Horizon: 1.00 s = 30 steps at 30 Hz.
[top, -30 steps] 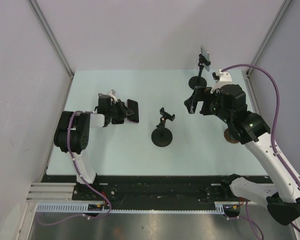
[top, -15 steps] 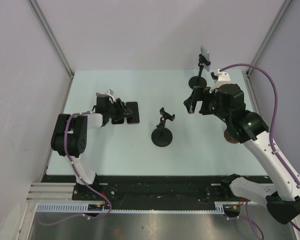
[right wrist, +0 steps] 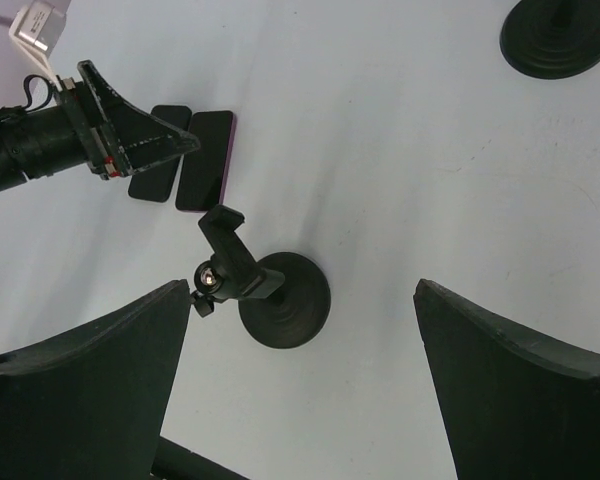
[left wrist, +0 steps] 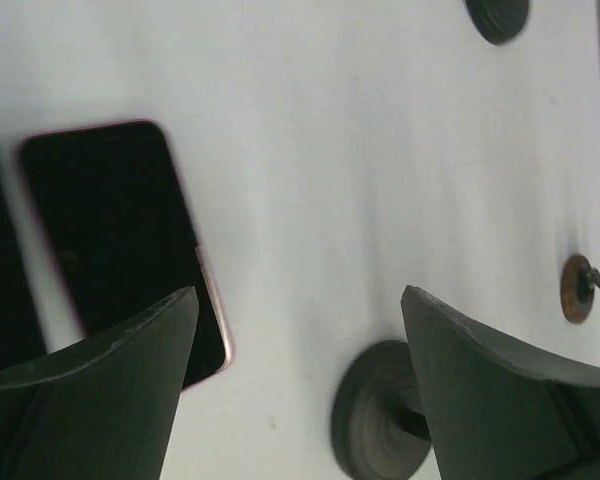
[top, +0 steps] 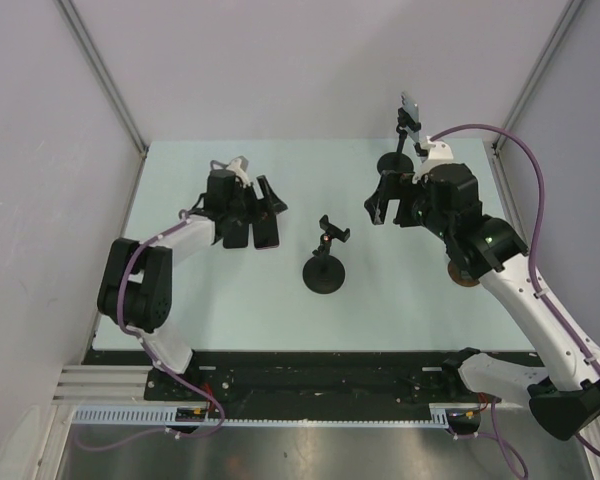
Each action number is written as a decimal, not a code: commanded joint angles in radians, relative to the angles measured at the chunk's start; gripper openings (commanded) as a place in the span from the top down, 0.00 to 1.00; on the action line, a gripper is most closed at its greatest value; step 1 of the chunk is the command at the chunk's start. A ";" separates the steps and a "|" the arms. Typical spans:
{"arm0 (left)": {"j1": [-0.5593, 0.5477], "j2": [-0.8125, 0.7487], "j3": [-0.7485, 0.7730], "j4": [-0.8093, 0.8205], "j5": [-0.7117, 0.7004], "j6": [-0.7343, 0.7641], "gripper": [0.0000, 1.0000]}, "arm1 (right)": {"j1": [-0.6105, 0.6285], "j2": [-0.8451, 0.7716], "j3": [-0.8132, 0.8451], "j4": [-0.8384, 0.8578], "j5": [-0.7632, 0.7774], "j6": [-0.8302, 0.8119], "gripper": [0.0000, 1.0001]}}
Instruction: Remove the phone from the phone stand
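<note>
Lying flat on the table (top: 200, 300) just below the left gripper (top: 263, 205) is a pink-edged phone (top: 267, 232), screen dark, nothing touching it. A black slab (top: 235, 237) lies alongside it, on the side nearer that gripper's wrist (part hidden by the fingers, so I cannot tell what it is). The left gripper hovers with its jaws spread wide and holds nothing.

Three stands are in view. The centre stand (top: 325, 262) is beyond the left fingertips and below the right gripper (top: 380, 200), its clamp bare. The far stand (top: 400, 150) is just past the right gripper and grips a second phone (top: 410, 106) upright at its top. The right gripper is also wide apart and holds nothing. The third stand's brown base (top: 467, 280) lies by the right arm's forearm.
</note>
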 commanded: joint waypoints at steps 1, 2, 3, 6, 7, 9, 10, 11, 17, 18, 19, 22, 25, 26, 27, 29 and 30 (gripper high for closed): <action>-0.091 0.053 0.100 -0.018 0.015 0.014 0.11 | -0.003 0.009 0.004 0.043 -0.010 -0.019 0.00; -0.101 0.069 0.111 -0.019 0.013 0.012 0.09 | -0.003 0.010 0.004 0.042 -0.013 -0.019 0.01; -0.117 0.084 0.122 -0.019 0.012 0.012 0.09 | -0.003 0.012 0.004 0.040 -0.014 -0.019 0.00; -0.140 0.146 0.153 -0.024 0.010 0.021 0.07 | -0.003 0.009 0.004 0.032 -0.016 -0.016 0.00; -0.145 0.170 0.160 -0.027 0.006 0.026 0.07 | -0.003 0.004 0.002 0.029 -0.013 -0.016 0.00; -0.159 0.193 0.168 -0.033 -0.002 0.034 0.04 | -0.004 0.003 0.004 0.017 -0.007 -0.017 0.00; -0.162 0.201 0.173 -0.042 -0.007 0.044 0.04 | -0.003 0.000 0.004 0.014 -0.005 -0.014 0.00; -0.167 0.218 0.174 -0.048 -0.010 0.051 0.01 | -0.001 -0.004 0.004 0.006 -0.002 -0.016 0.00; -0.176 0.232 0.164 -0.084 -0.034 0.087 0.00 | -0.003 -0.014 0.004 -0.012 0.007 -0.011 0.00; -0.176 0.224 0.159 -0.110 -0.052 0.095 0.00 | -0.003 -0.013 0.004 -0.012 0.004 -0.010 0.00; -0.174 0.221 0.156 -0.122 -0.068 0.112 0.00 | -0.003 -0.013 0.002 -0.012 0.006 -0.011 0.00; -0.174 0.203 0.154 -0.151 -0.122 0.152 0.00 | -0.003 -0.011 0.004 -0.003 -0.001 -0.007 0.00; -0.174 0.186 0.148 -0.171 -0.161 0.178 0.00 | -0.003 -0.005 0.004 0.003 -0.007 -0.004 0.00; -0.174 0.179 0.148 -0.174 -0.169 0.181 0.00 | -0.003 -0.005 0.004 0.005 -0.010 -0.004 0.00; -0.174 0.176 0.148 -0.176 -0.174 0.187 0.00 | -0.003 -0.002 0.004 0.005 -0.016 -0.002 0.00; -0.174 0.175 0.151 -0.180 -0.183 0.189 0.00 | -0.003 0.001 0.004 0.008 -0.020 -0.004 0.00; -0.174 0.173 0.157 -0.179 -0.183 0.189 0.00 | -0.003 0.006 0.002 0.006 -0.024 -0.005 0.00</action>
